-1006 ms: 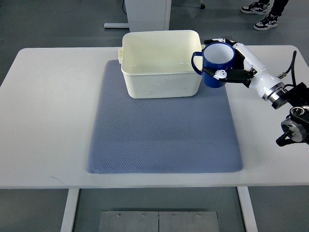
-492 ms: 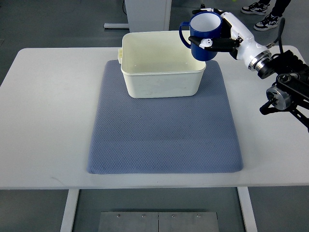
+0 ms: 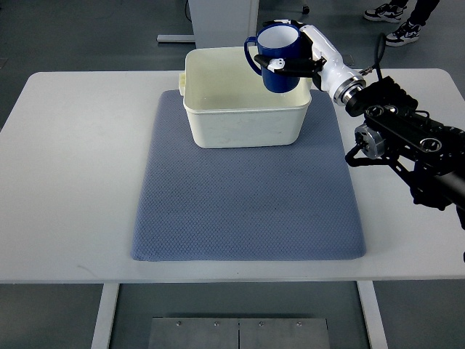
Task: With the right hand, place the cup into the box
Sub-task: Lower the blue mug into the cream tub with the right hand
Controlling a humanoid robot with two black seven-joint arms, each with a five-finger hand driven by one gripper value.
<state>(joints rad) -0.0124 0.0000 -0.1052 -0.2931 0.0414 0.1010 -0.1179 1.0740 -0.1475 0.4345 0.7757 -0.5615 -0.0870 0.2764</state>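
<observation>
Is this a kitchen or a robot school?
Probably a robot lab or test room, not a kitchen. A plain white table with a grey mat, the right hand carrying a blue cup over a white box, and bare grey floor.

White table (image 3: 73,182) on grey floor (image 3: 87,29)

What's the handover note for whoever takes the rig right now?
Right hand: shut on the blue mug, held upright in the air.
Left hand: not in view.
Mug: over the far right part of the cream plastic box, handle pointing left, above the rim.
Box: on the grey mat, nothing seen inside.
Done: mug picked up and brought over the box.
Left: lower it in, open the hand, withdraw.
</observation>
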